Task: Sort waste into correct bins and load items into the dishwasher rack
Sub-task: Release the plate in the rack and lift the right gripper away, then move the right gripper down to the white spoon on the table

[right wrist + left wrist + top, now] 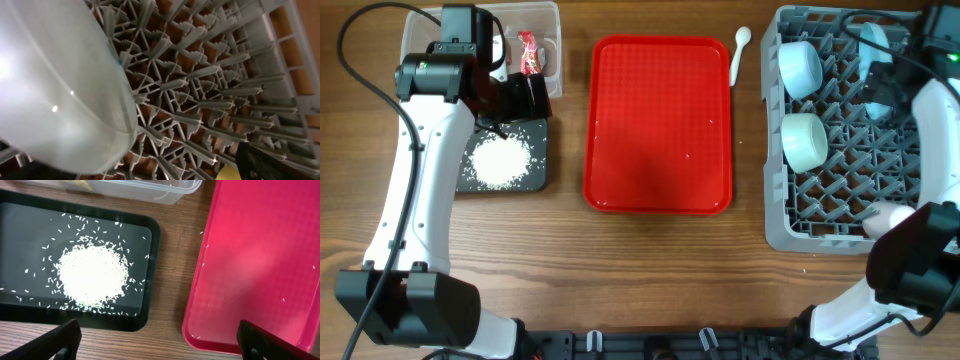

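White rice lies heaped in the black tray, and it shows in the left wrist view too. A red wrapper lies in the clear tub. My left gripper hangs open and empty above the black tray's right end. Two pale bowls lie in the grey rack. My right gripper is above the rack beside the pale blue plate, its jaws wide. A bit of the yellow cup shows. The white spoon lies on the table.
The large red serving tray lies between the bins and the rack, with a few stray grains on it. The clear tub's corner is just beyond the black tray. Rack pegs stand below my right gripper.
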`<state>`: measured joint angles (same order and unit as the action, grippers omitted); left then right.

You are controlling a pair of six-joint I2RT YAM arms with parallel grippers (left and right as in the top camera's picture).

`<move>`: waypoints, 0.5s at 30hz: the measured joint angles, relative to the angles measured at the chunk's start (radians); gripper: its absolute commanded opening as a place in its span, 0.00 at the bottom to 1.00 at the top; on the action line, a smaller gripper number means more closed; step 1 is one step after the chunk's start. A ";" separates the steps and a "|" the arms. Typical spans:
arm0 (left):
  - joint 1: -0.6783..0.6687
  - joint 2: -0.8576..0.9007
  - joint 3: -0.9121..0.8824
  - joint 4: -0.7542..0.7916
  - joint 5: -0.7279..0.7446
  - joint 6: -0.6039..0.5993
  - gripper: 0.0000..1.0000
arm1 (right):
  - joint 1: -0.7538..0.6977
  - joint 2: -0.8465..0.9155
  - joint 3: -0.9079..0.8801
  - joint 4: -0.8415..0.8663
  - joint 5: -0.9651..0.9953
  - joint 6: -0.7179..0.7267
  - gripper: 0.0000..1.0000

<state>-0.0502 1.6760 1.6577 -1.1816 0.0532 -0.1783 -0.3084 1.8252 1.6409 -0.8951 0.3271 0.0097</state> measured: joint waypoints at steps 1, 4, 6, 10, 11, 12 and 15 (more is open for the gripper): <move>0.000 0.000 0.000 0.000 0.000 0.000 1.00 | -0.018 0.000 0.000 0.000 -0.022 0.006 1.00; 0.000 0.000 0.000 0.000 0.000 0.000 1.00 | -0.049 0.000 0.000 -0.002 -0.077 0.022 1.00; 0.000 0.000 0.000 0.000 0.000 0.000 1.00 | -0.051 0.000 0.000 -0.004 -0.092 0.030 1.00; 0.000 0.000 0.000 0.000 0.000 0.000 1.00 | -0.053 0.000 0.051 -0.067 -0.129 0.081 1.00; 0.000 0.000 0.000 0.000 0.000 0.000 1.00 | -0.053 0.000 0.082 -0.095 -0.138 0.089 1.00; 0.000 0.000 0.000 0.000 0.000 0.000 1.00 | -0.054 -0.003 0.134 -0.115 -0.146 0.099 1.00; 0.000 0.000 0.000 0.000 0.000 0.000 1.00 | -0.054 -0.007 0.241 -0.179 -0.152 0.103 1.00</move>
<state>-0.0502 1.6760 1.6577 -1.1816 0.0532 -0.1783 -0.3622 1.8183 1.8816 -1.0737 0.1753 0.1127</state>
